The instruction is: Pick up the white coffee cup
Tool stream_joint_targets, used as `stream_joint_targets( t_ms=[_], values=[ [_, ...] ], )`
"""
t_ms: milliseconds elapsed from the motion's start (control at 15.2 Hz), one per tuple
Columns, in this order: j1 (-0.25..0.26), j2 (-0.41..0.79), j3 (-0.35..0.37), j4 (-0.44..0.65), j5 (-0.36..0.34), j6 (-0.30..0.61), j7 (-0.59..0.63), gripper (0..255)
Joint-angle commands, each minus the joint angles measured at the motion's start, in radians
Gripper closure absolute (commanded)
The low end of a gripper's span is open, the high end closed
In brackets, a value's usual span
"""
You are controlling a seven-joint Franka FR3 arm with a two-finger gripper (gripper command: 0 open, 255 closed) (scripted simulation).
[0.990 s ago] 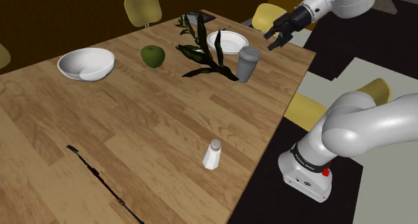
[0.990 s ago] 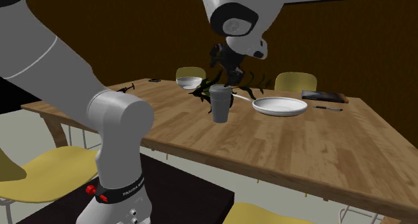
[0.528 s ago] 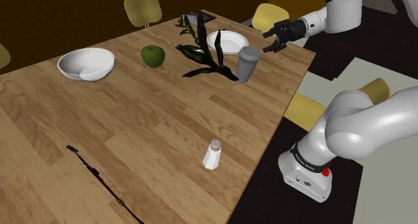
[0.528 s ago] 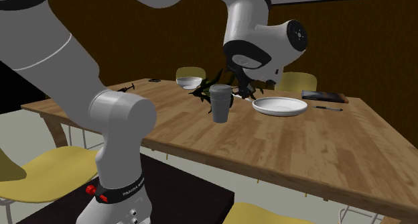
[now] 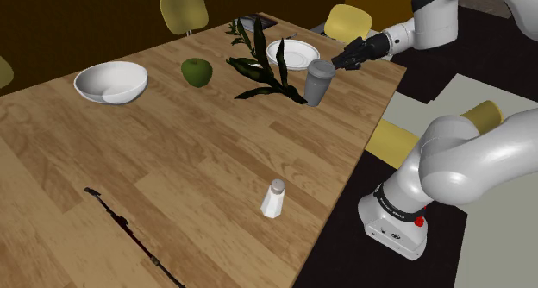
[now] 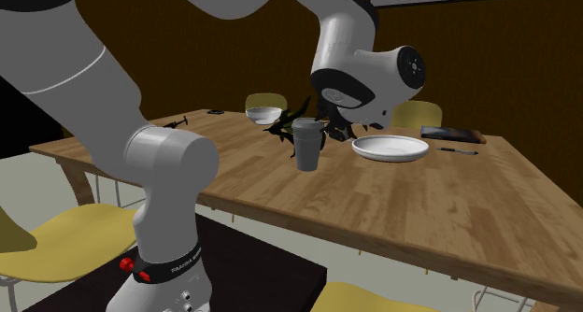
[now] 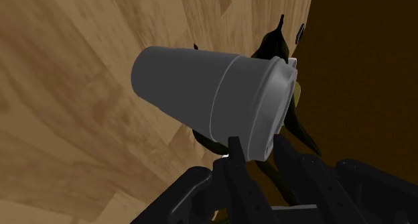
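Resting on wooden table (image 5: 198, 148) — white bowl (image 5: 110, 81), green apple (image 5: 196, 72), leafy sprig (image 5: 259, 62), white plate (image 5: 291, 53), grey lidded cup (image 5: 319, 82), shaker (image 5: 274, 197), dark utensil (image 5: 129, 230).

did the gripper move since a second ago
Yes. In the shoulder view the gripper has come left and down toward the grey cup, now close beside its top.

No writing, label, brand or number is legible anywhere but on the robot arm's base.

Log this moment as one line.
phase: pre-grasp | cup: grey, lidded, upright on table | end effector: mostly closed, beside cup's top | held: nothing
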Motion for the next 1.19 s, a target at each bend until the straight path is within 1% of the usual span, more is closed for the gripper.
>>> stream_joint_targets(
  t_ms=[0,396,1122],
  values=[
    [0.001,0.001,-0.001,0.0,0.0,0.001,-0.001,255],
    [-0.001,0.0,-0.001,0.0,-0.002,-0.002,0.0,255],
    [-0.05,-0.062,0.091,0.068,-0.033,-0.065,0.136,255]
  ],
)
